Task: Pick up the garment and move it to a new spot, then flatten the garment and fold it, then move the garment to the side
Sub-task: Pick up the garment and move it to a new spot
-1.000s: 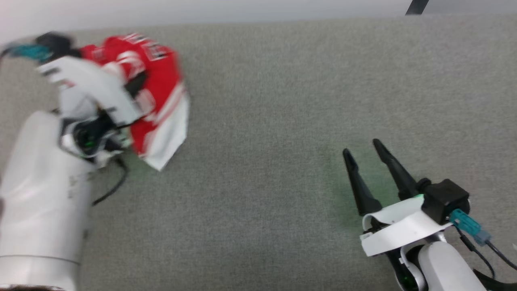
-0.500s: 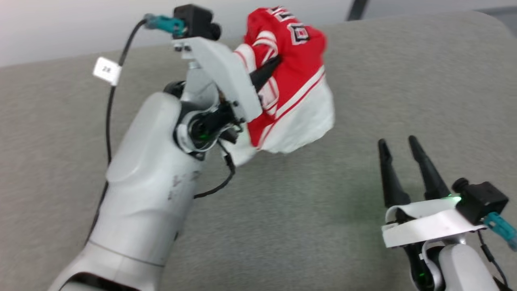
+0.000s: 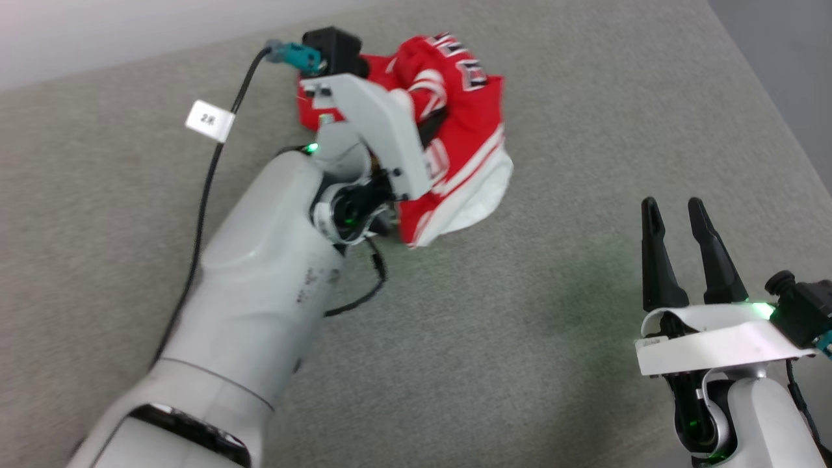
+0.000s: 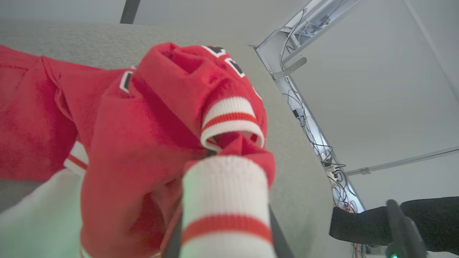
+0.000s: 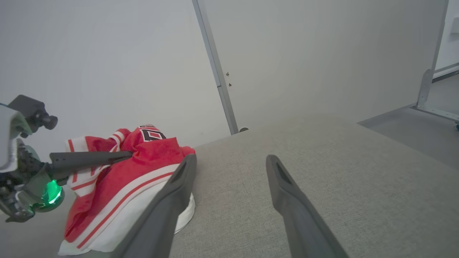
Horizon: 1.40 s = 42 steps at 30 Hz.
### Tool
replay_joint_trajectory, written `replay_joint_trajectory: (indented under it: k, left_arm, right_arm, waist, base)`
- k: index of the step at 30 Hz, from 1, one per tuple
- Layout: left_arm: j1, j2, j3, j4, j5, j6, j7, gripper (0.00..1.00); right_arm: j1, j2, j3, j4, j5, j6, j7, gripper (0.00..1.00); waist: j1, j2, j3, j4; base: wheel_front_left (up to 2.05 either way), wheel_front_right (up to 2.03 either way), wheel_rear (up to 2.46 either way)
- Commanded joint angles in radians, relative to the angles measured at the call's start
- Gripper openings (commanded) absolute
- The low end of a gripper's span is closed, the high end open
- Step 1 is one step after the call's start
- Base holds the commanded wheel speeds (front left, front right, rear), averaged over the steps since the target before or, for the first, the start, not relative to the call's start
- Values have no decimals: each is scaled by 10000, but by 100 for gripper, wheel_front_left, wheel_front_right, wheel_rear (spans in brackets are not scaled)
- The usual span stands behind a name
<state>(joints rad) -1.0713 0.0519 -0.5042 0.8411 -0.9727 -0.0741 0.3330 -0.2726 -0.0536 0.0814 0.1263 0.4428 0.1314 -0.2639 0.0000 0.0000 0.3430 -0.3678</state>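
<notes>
The garment (image 3: 468, 123) is a bunched red jersey with white cuffs, striped trim and black lettering. It hangs from my left gripper (image 3: 434, 125), which is shut on its folds, fingers buried in the cloth. In the right wrist view the garment (image 5: 143, 168) has its white lower end touching the grey surface, and the left gripper's dark fingers (image 5: 89, 159) reach into it from the left. The left wrist view shows red cloth and a striped cuff (image 4: 229, 118) draped over the fingers. My right gripper (image 3: 671, 207) stands open at the lower right with nothing between its fingers, apart from the garment.
The grey padded surface (image 3: 520, 325) spreads all around, with its right edge (image 3: 790, 140) close to my right gripper. A black cable with a white tag (image 3: 209, 121) loops over my left forearm. A pale wall and a metal post (image 5: 215, 68) stand behind.
The head view has shifted. My left arm has carried the garment in from the far left, and its white end meets the surface. The right gripper stays open.
</notes>
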Motion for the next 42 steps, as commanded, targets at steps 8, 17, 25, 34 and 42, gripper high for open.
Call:
replay_joint_trajectory:
  k: [8,17,25,34,42]
  left_arm:
    - [-893,880,-874,1898,1321,-289,-671,0]
    - [-789,1008,-2947,2753,2479,-548,216,0]
    - [-755,1151,-3535,2343,1920,-561,0,76]
    - [-993,1001,-3645,1136,558,-563,-1173,100]
    - [16,1336,-3593,11,-730,-564,-2840,100]
  right_arm:
    - [-205,37,243,-115,319,-14,-3,100]
    - [-360,35,476,-143,514,-14,-3,100]
    - [-281,33,354,-42,350,-14,-3,100]
    - [-6,26,284,164,-584,-14,-3,100]
    - [357,-280,247,369,-1369,-14,-5,100]
  waist:
    - [0,0,570,-474]
    - [0,0,869,-604]
    - [0,0,737,-491]
    - [0,0,-209,586]
    - [0,0,-1180,1977]
  base:
    - [0,0,0]
    - [0,0,0]
    - [0,0,0]
    - [0,0,0]
    - [0,0,0]
